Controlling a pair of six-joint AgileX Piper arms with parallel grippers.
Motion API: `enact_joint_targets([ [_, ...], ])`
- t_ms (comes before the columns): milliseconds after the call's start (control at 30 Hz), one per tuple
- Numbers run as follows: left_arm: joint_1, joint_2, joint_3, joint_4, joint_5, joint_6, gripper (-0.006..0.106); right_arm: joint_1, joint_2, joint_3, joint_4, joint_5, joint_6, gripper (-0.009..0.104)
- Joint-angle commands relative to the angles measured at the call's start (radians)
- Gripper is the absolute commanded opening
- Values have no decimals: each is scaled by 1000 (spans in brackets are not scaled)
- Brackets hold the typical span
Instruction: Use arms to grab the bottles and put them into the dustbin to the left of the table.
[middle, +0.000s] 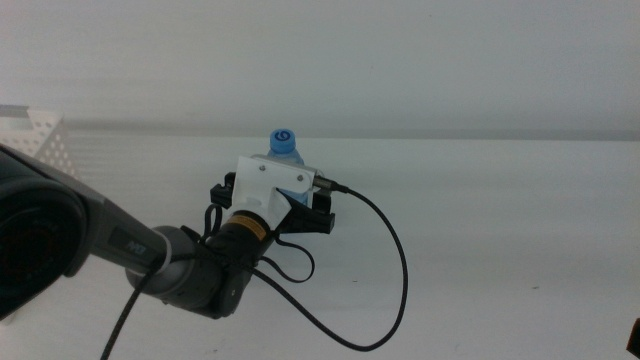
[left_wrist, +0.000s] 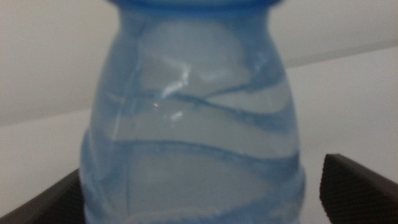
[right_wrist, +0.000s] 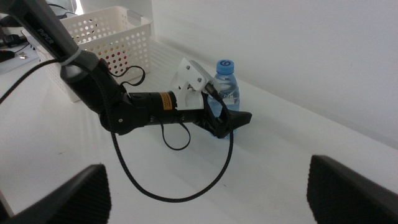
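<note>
Middle view shows the broad white table (middle: 500, 220), and at its far left the white plastic dustbin with round holes (middle: 40, 140). The left arm's gripper (middle: 312, 208) is at the small clear water bottle with blue cap (middle: 284, 146), which stands upright mid-table. Its jaws are spread, one on each side of the bottle, not clenched. I think they should close evenly before lifting. The right gripper (right_wrist: 205, 186) waits apart, jaws released.
</note>
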Motion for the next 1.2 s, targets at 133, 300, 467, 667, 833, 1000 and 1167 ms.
enact_joint_targets([
  [133,-5,29,-46,-54,-6,63,94,0,-2,7,-5,-13,-4,83],
  [300,-5,47,-61,-74,-5,65,91,0,-2,7,-5,-13,-4,83],
  [467,-5,47,-61,-111,-14,65,63,0,-2,7,-5,-13,-4,83],
  [667,-5,40,-54,-96,-31,43,4,0,-2,7,-5,-13,-4,83],
  [833,-5,-112,80,-100,-23,65,-2,0,-2,7,-5,-13,-4,83],
  [1000,-5,-392,234,-169,181,210,-2,0,-2,7,-5,-13,-4,83],
  [1167,15,-703,256,-419,613,506,-2,0,-2,7,-5,-13,-4,83],
])
